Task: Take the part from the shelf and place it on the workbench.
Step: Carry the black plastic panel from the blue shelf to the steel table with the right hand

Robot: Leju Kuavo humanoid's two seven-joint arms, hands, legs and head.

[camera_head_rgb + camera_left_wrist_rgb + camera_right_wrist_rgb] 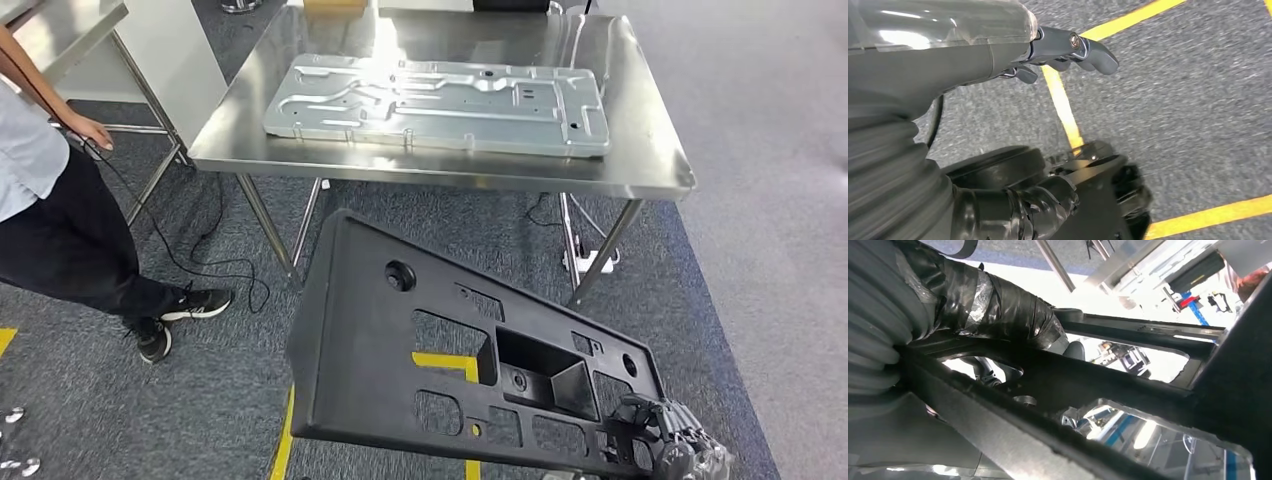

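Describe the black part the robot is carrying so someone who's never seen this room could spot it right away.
Start at the steel table, where a pale metal panel lies flat. In front of that table, above the grey carpet, the right hand grips the black plastic panel by one corner. Unlike the shiny panel, it is matte black, tilted in the air, and pierced by rectangular openings.

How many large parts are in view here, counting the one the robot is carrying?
2. The black plastic part is gripped at its corner by the right robot hand, above the floor. The silver metal panel lies flat on the steel workbench. Others may lie outside the frames.
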